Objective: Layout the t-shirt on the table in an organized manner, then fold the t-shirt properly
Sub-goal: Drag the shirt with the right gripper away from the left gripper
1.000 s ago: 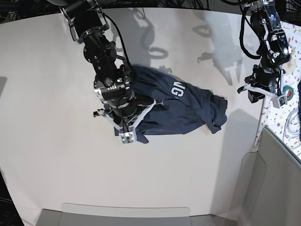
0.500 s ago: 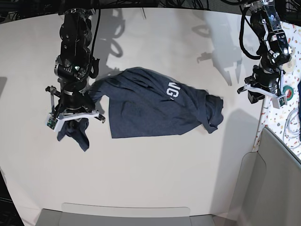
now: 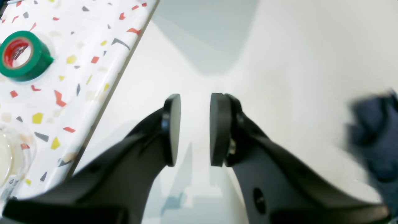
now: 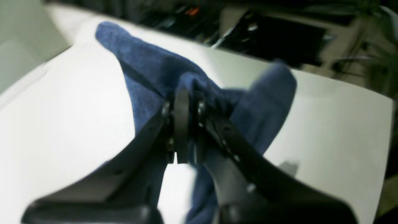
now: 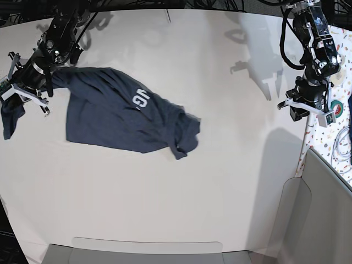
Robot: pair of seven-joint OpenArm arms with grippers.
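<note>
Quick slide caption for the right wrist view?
Right gripper shut on bunched dark navy-blue cloth t-shirt above the plain white table.

Green tape roll [image 3: 21, 56] on speckled strip [image 3: 80, 62], beside clear container [image 3: 9, 155].

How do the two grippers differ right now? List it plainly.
1. The right gripper has its jaws clamped on the t-shirt; the left gripper has its jaws apart, holding nothing.
2. The right gripper is at the table's left end in the base view; the left gripper hangs by its right edge, away from the shirt.
Both have black jaws with flat pads.
</note>
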